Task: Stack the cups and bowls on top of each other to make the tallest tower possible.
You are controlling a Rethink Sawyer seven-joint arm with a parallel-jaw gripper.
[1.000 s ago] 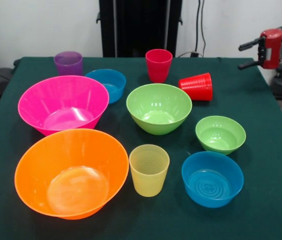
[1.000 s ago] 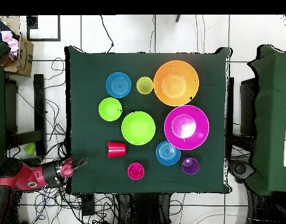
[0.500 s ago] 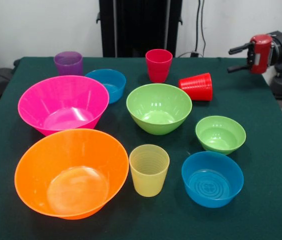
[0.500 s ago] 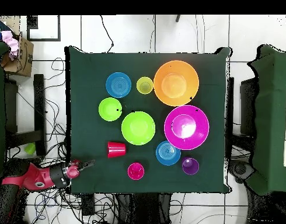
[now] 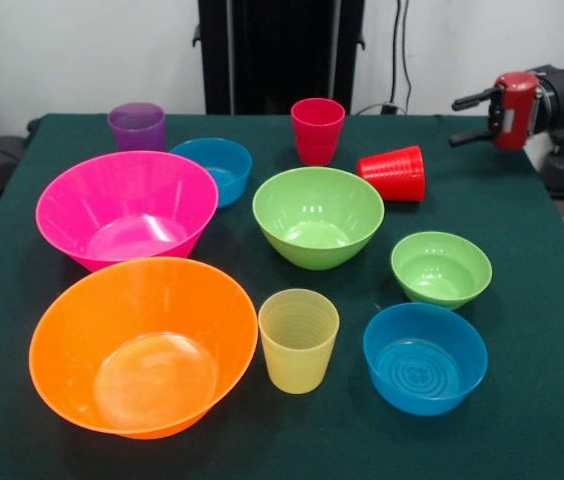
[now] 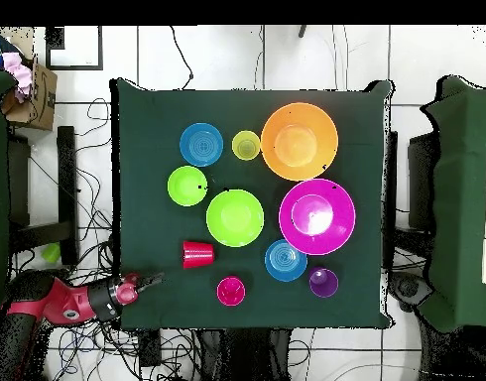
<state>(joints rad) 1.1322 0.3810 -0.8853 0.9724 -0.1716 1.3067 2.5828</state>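
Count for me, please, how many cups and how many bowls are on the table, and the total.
Cups: 4, purple, pinkish-red, bright red lying on its side, yellow.
Bowls: 6, orange, hot pink, two green, two blue.
Total: 10.

Table (image 5: 542,300) showing dark green cloth. Large bowls glowing orange (image 5: 142,345) and hot pink (image 5: 127,208). Medium bowl (image 5: 318,216) and small bowl (image 5: 441,268) showing lime green. Two small bowls showing blue (image 5: 425,357) (image 5: 214,168). Cups showing purple (image 5: 137,126), pinkish-red (image 5: 317,130), bright red (image 5: 394,173), ribbed yellow (image 5: 298,339). Arm (image 5: 562,95) showing red and black.
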